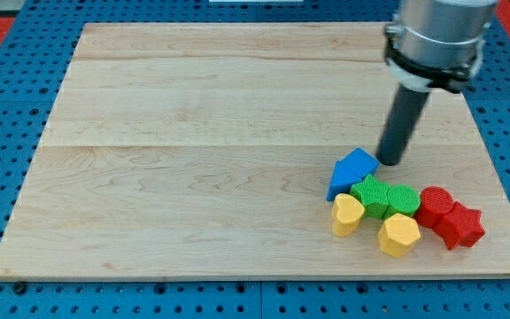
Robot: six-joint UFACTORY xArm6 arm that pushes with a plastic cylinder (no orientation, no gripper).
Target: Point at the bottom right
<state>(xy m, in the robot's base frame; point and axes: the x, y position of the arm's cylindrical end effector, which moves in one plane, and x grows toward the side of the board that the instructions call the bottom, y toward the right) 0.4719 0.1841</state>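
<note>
camera view shows you my tip (389, 162), a bare rod with no fingers, beside the blue block (351, 170); next, steer toward the board's (193, 177) bottom right.

Board corner: the wooden board's (193, 133) bottom right, pale grain, at about four o'clock from the board's middle.
My tip: my tip (388, 163), end of an upright dark rod, seemingly resting on the board at roughly eleven o'clock from that corner, well apart from it.
</note>
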